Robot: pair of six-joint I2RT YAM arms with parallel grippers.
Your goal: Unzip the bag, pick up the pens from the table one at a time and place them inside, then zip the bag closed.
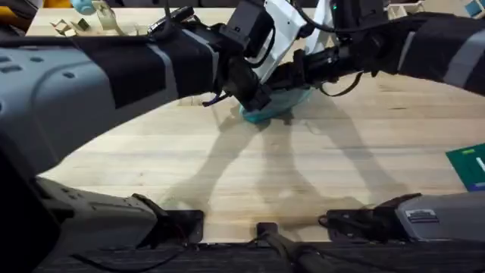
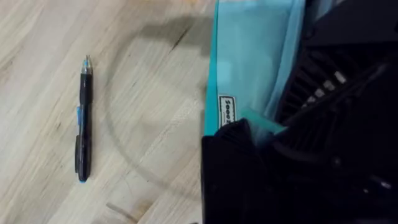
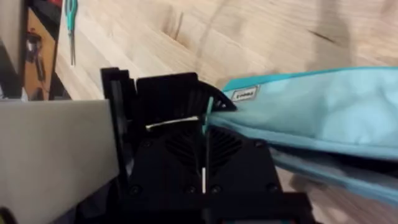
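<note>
The light teal bag lies on the table at the far middle, mostly under both arms. My left gripper comes in from the left and is shut on the bag's end beside its small label. My right gripper reaches in from the right and meets it there. In the right wrist view its fingers are pressed together with a thin teal sliver, apparently the zipper pull, at their tips. One slim black pen lies on bare wood a short way from the bag.
A green flat item sits at the table's right edge. Small clutter lies at the far left corner, and a teal-handled tool rests near the table's edge. The near half of the tabletop is bare wood.
</note>
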